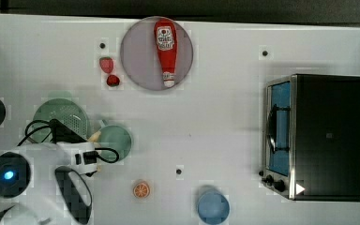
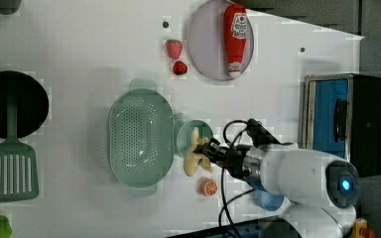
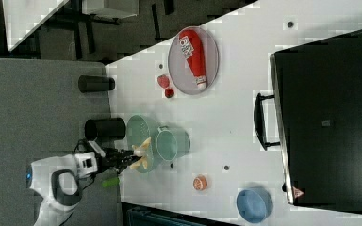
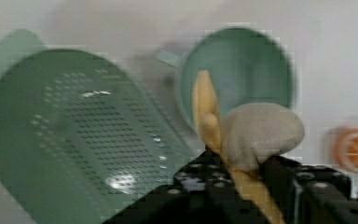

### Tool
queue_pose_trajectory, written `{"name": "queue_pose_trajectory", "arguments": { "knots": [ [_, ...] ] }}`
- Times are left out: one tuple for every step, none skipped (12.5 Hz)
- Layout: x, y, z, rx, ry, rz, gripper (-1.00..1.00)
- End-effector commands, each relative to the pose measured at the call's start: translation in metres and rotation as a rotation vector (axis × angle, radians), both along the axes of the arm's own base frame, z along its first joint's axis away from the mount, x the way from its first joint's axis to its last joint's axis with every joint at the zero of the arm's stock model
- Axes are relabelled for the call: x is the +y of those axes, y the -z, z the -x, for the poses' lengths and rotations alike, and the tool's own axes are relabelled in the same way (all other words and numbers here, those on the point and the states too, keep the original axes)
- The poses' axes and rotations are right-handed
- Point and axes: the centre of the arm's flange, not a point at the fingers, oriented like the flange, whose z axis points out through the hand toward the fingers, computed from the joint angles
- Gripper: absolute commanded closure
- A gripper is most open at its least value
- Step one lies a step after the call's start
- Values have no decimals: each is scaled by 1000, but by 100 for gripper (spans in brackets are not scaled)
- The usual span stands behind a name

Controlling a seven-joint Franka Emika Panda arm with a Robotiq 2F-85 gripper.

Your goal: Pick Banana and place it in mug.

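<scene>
— While your arm covered the grip from above, where was the banana (image 2: 194, 157)?
— Clamped in your gripper (image 2: 206, 151), held beside the mug (image 2: 192, 135); its lower end sat hidden behind the fingers.

- The colander (image 2: 139, 136) looks like shiny green plastic, pierced with tiny holes.
- The mug (image 4: 242, 70) is smooth, dull sage.
- The toaster oven (image 1: 321, 136) has a shiny metal frame.
- The table (image 1: 225, 112) is plain matt white.
</scene>
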Motion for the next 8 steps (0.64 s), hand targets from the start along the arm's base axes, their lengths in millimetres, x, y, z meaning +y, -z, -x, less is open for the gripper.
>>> {"name": "queue_pose_trajectory", "arguments": {
  "knots": [
    [-39, 33, -31, 43, 155, -20, 43],
    [-42, 41, -31, 58, 159, -15, 36],
    [-43, 46, -31, 66, 162, -14, 15],
    [-47, 49, -30, 70, 167, -10, -7],
    [-48, 47, -32, 60, 171, -14, -29],
    [-48, 47, -32, 56, 170, -16, -52],
    [-47, 47, -32, 57, 168, -17, -76],
    [-48, 46, -33, 52, 171, -19, -97]
  ]
}}
